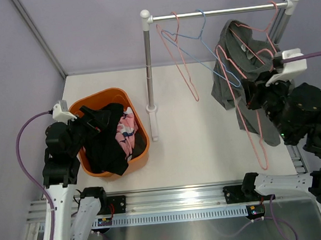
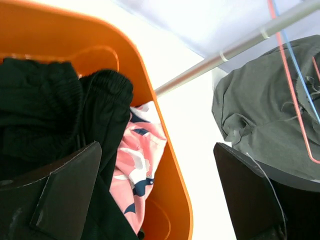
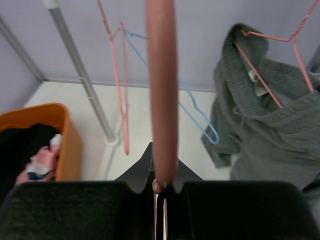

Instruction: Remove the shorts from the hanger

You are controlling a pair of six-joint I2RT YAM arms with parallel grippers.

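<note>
Right against the right wrist camera runs the wire of a pink hanger (image 3: 161,100), nipped between the pressed-together fingers of the right gripper (image 3: 160,189). Beside it hang the grey shorts (image 3: 270,135), bunched on a second pink hanger (image 3: 265,80) whose hook sits on the rail (image 1: 218,12). Two more hangers dangle bare from that rail, a third pink hanger (image 1: 179,62) and a blue hanger (image 1: 198,35) (four hangers in all, three pink and one blue). Over on the left of the table (image 1: 207,144) stands one orange basket (image 1: 99,96). Three pairs lie in it: the black shorts (image 1: 109,144), heaped and spilling over the near rim, the pink printed shorts (image 1: 126,128), tucked against the right wall, and a dark olive pair beside them. That makes four pairs I can count, one on the rail and three in the basket. The left gripper (image 2: 156,165) hangs over the basket with its fingers spread wide, holding nothing, the black shorts just below it.
</note>
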